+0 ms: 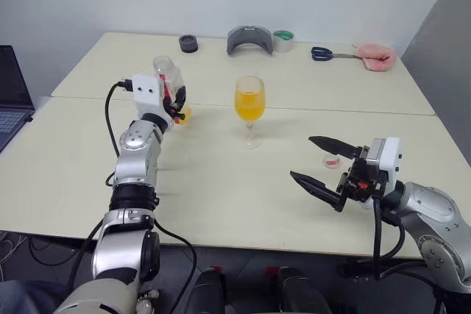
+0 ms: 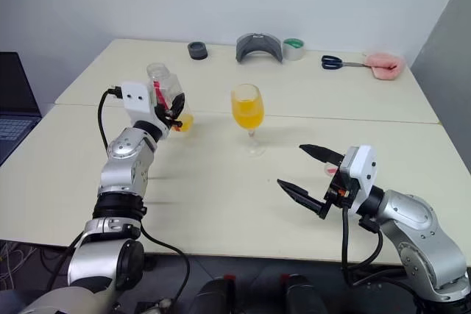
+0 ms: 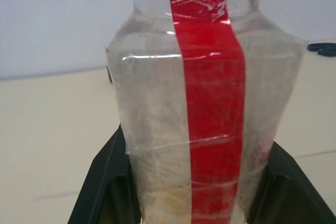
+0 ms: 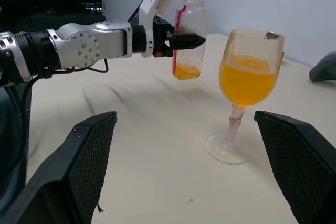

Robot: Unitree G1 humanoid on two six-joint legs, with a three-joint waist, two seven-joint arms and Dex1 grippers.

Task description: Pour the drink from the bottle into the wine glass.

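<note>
Closest to the robot, at about 4 o'clock on the table (image 1: 221, 211), the right gripper (image 1: 318, 161) hangs idle with its two black fingers spread wide and nothing between them. Just past it sits a little red-and-white cap (image 1: 333, 160), looks like the bottle's lid lying loose on the tabletop.

Further out, dead centre toward 12 o'clock, the wine glass (image 1: 250, 108) stands upright on its foot, bowl roughly half full of the drink (image 1: 249, 106). So the pour itself looks basically done.

Over at 10 o'clock the left gripper (image 1: 176, 102) is clamped on the bottle (image 1: 168, 79), fingers snug against both sides low on the body. The bottle is upright, uncapped, held a bit above the table and well apart from the glass. It's almost empty, just a thin layer of orange in the bottom.

Best guess: the robot's at the wrap-up step, setting the bottle down. The next move calls for lowering it straight and level until the base sits flat, then releasing gently, since a light, near-empty bottle tips easily.

Along the far edge at 12 to 1 o'clock there's a tape roll (image 1: 283, 40) and scissors (image 1: 327, 54), not involved.
</note>
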